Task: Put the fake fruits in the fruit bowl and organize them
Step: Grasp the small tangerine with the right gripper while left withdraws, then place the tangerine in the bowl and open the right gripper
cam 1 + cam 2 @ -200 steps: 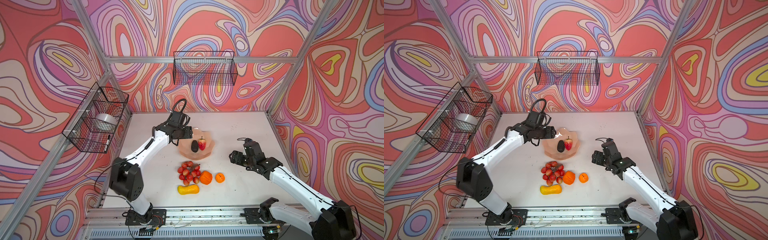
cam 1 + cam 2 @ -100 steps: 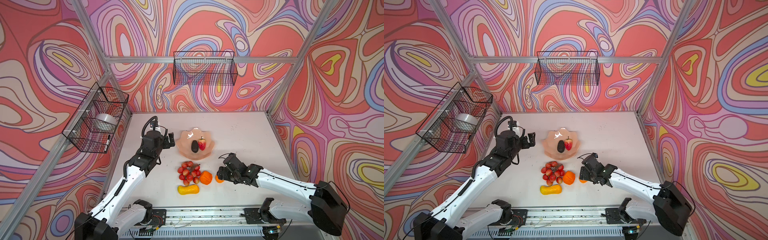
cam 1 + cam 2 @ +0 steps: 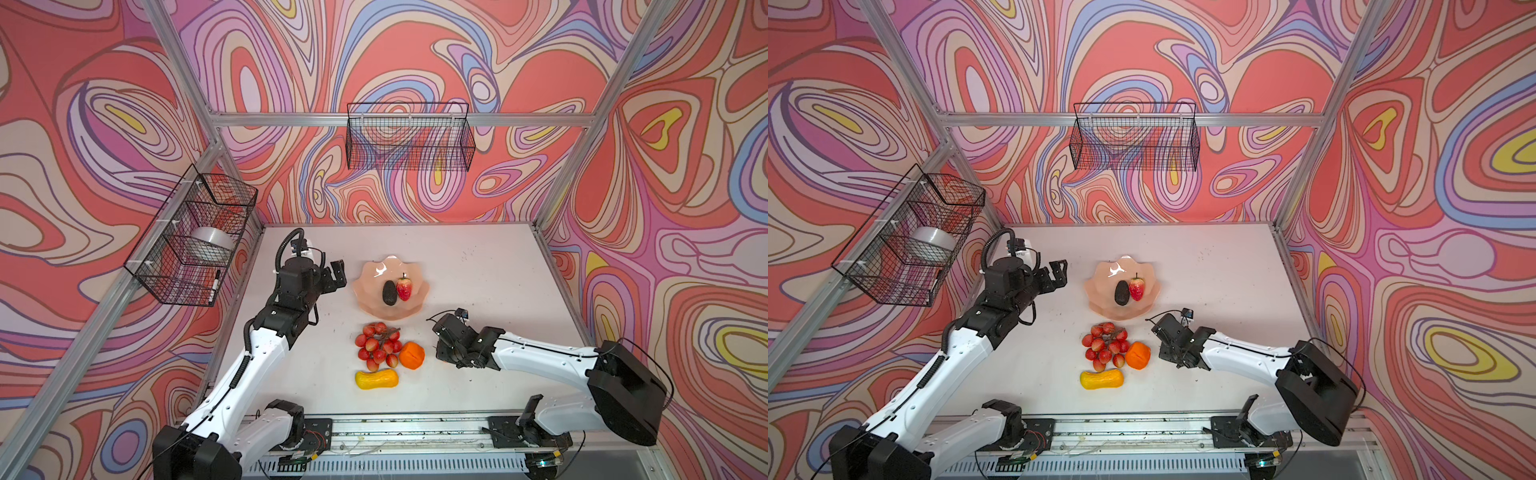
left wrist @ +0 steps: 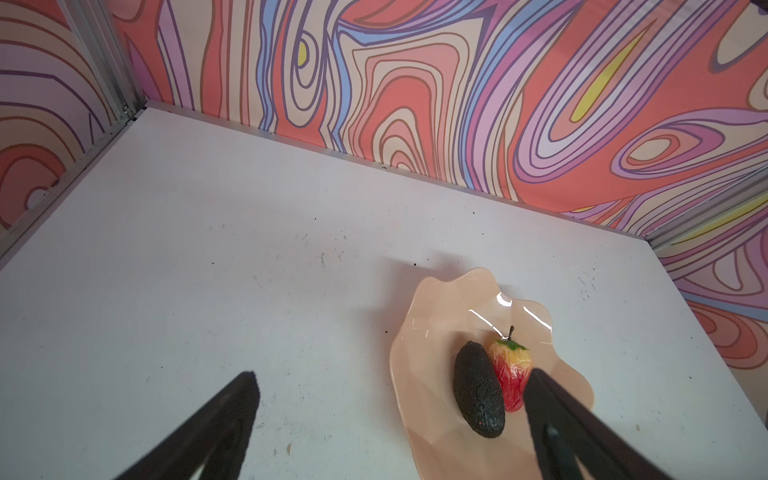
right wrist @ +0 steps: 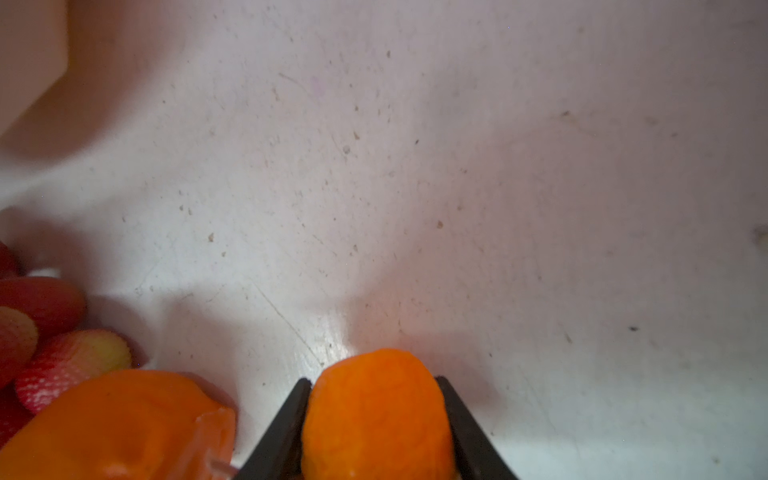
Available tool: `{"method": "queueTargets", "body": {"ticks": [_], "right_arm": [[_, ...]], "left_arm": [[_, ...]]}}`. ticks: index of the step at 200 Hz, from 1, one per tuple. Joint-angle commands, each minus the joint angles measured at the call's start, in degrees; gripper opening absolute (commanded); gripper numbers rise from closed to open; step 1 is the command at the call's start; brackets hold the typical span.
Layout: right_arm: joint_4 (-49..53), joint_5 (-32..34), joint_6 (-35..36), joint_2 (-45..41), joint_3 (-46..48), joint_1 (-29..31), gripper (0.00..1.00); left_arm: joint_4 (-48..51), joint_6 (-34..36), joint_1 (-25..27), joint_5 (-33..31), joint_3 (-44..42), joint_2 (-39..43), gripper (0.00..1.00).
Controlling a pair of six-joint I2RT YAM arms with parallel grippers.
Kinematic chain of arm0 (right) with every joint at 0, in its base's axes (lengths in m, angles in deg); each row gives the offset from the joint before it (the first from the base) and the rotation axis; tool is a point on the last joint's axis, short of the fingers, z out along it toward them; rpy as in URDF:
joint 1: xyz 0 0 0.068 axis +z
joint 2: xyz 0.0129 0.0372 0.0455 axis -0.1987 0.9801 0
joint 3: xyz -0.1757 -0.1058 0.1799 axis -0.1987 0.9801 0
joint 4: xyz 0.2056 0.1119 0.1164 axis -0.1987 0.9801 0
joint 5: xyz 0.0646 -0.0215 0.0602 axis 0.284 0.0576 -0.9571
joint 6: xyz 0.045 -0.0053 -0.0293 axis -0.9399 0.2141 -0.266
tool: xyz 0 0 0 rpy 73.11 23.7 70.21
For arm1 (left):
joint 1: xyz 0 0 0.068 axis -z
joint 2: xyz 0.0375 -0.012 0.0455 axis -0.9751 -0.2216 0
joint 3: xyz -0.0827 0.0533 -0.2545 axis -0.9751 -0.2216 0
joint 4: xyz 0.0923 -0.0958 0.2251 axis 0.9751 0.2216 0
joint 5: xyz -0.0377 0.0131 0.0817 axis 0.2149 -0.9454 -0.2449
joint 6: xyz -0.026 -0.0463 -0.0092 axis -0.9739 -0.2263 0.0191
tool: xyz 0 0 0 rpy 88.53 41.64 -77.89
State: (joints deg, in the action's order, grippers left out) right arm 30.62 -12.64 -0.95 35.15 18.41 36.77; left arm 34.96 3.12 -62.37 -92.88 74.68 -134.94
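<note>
The pale peach fruit bowl (image 3: 373,269) (image 3: 1104,274) (image 4: 440,299) holds a dark avocado (image 3: 389,293) (image 4: 478,390) and a red strawberry (image 3: 404,289) (image 4: 509,374) side by side. In front of it on the table lie the red grape bunch (image 3: 378,345) (image 5: 50,332), the large orange (image 3: 412,355) (image 5: 116,424) and the yellow gourd (image 3: 376,379). My right gripper (image 3: 444,358) (image 5: 373,380) is low beside the large orange, shut on the small tangerine (image 5: 376,411), which it hides in both top views. My left gripper (image 3: 337,277) (image 4: 392,380) hangs open and empty, left of the bowl.
A black wire basket (image 3: 195,237) on the left wall holds a white roll and a marker. Another wire basket (image 3: 409,137) hangs on the back wall. Patterned walls and aluminium posts close in the white table (image 3: 478,257) on three sides.
My right arm swung in and down to the tangerine and its jaws closed on it. My left arm drew back from over the bowl to its left, jaws now fully open.
</note>
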Motion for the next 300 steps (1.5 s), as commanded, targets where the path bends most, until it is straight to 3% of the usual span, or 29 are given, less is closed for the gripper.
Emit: {"method": "queueTargets", "body": {"ticks": [1,35,61,90,126,162,199,300], "right_arm": [[5.5,5.9,0.4,-4.7,-3.6,0.4,0.41],[5.4,11.1,8.8,-8.4,-12.4,0.3,0.42],[2.8,10.9,17.2,0.5,-23.1,-1.0,0.43],[-4.2,3.6,23.8,12.3,-32.7,-3.6,0.43],[-3.9,-4.1,28.3,26.6,-43.8,-6.7,0.43],[-5.0,-8.6,28.4,32.1,-45.4,-8.0,0.43],[-9.3,-12.0,25.1,31.5,-39.3,-8.0,0.43],[-5.8,-6.6,25.8,30.2,-41.2,-8.0,0.74]], "left_arm": [[-0.3,-1.2,-0.3,2.4,1.3,1.0,1.0],[1.1,-0.6,-0.4,3.0,2.6,0.7,1.0],[2.6,-0.2,-0.3,3.2,3.1,1.1,1.0],[5.9,-4.5,-0.4,5.8,2.5,3.4,0.99],[8.1,-12.4,-0.4,11.3,-3.3,8.6,0.98],[12.1,-13.8,-0.4,12.3,-5.8,13.9,0.98],[13.5,-14.2,-0.4,12.5,-6.8,17.1,0.97],[15.5,-15.8,-0.4,16.5,-6.1,15.3,0.95]]}}
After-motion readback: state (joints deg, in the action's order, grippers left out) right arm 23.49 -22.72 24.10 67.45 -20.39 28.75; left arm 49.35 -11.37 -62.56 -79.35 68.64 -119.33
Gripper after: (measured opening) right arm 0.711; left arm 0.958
